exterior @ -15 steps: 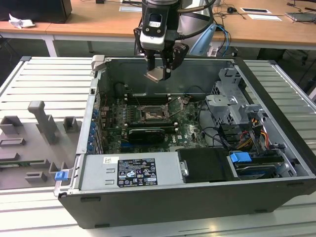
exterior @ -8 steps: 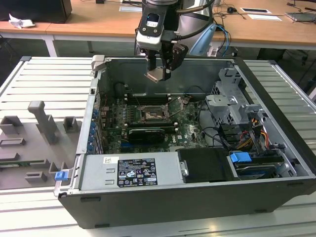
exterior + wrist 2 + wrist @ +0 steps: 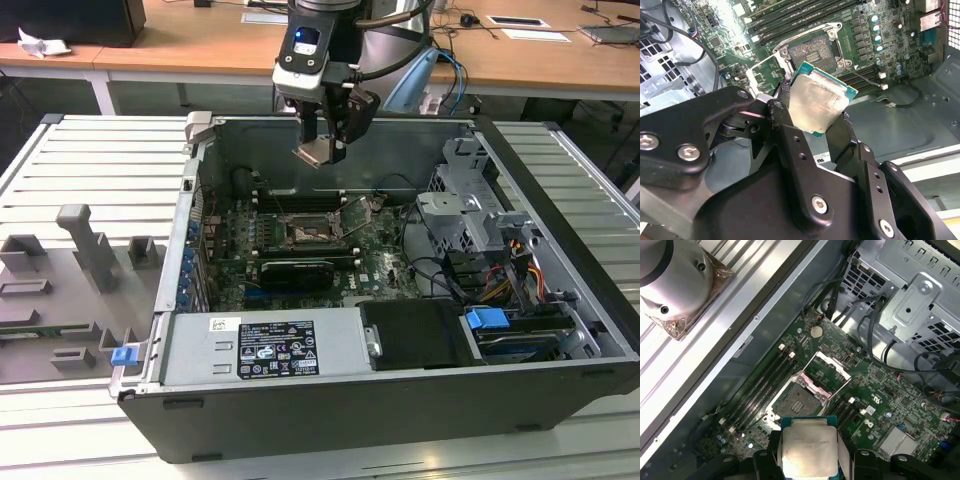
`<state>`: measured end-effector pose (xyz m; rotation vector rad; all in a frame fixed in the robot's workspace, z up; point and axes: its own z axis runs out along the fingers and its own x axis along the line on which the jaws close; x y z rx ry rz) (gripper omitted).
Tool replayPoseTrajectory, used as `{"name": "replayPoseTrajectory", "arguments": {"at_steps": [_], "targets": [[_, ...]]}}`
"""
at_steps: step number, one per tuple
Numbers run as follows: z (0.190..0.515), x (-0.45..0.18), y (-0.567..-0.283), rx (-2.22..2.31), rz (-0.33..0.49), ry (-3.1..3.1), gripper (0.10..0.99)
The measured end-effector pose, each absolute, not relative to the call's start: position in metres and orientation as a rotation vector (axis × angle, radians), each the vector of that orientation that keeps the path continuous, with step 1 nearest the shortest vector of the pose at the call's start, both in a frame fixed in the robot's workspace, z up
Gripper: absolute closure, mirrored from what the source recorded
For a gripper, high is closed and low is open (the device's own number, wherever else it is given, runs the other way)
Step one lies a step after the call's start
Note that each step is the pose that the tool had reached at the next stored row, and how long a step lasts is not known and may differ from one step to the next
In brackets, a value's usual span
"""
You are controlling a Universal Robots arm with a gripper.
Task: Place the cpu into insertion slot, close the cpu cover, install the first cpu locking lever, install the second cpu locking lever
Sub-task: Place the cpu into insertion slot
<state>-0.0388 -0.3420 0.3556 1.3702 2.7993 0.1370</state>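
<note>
While the gripper [image 3: 322,148] is pinching the cpu [image 3: 817,102] by its edges high above the open computer case [image 3: 400,410], the insertion slot [image 3: 305,232] is sitting bare on the green board [image 3: 382,266], so no step is looking finished yet. The cpu cover [image 3: 833,364] is standing flipped open beside the slot. A black label [image 3: 275,348] is sticking on the grey box [image 3: 190,352] inside the case, but its white writing is looking too small to read.

Exterior view overlooks case [image 3: 400,420], all views seemingly share insertion slot [image 3: 303,232] [image 3: 815,52] [image 3: 797,402]

wrist vertical, hand [image 3: 324,142] downward, fingers [image 3: 790,137] tight on the cpu [image 3: 817,107]
</note>
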Motion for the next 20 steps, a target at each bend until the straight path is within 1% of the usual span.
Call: {"name": "replayPoseTrajectory", "arguments": {"at_steps": [20], "targets": [[0.3493,-0.0388,-0.3420,1.533,0.132,2.707,0.553]]}}
